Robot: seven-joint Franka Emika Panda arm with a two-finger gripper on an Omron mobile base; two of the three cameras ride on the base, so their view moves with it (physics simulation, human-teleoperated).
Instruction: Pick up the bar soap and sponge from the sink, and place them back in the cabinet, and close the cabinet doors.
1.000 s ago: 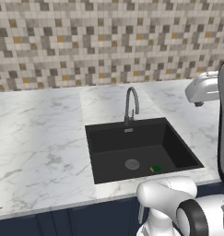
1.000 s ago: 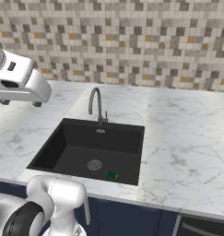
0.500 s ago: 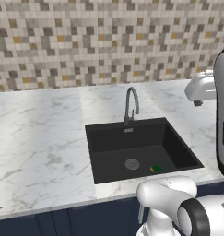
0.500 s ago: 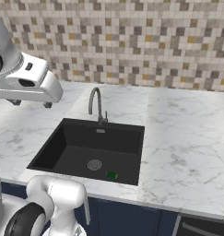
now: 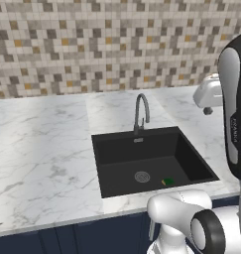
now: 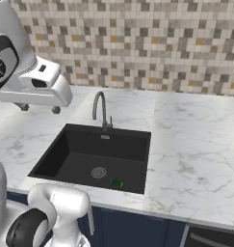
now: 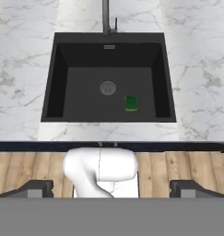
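The sink (image 5: 134, 152) (image 6: 109, 147) (image 7: 109, 57) is a black basin set in the marble counter, with a round drain (image 7: 108, 87). The sponge (image 5: 167, 182) (image 6: 117, 183) (image 7: 131, 103), green with a yellow edge, lies on the basin floor just right of the drain, near the front wall. My gripper (image 6: 39, 108) (image 5: 207, 110) (image 7: 111, 189) hangs high above the counter's front edge, pointing straight down, open, with nothing between its fingers. The bar soap is hidden or out of view. The cabinet and its doors are below the counter.
A grey gooseneck faucet (image 5: 141, 111) (image 6: 100, 108) stands behind the basin. Marble counter (image 5: 42, 158) (image 6: 195, 154) stretches to both sides, against a mosaic tile wall (image 5: 92, 44). Navy base cabinets (image 6: 133, 229) run below, with wooden floor (image 7: 39, 166) in front.
The hand has swung further in over the counter's front, toward the sink, and the upper arm has come further into the left base view. The sponge has stayed put.
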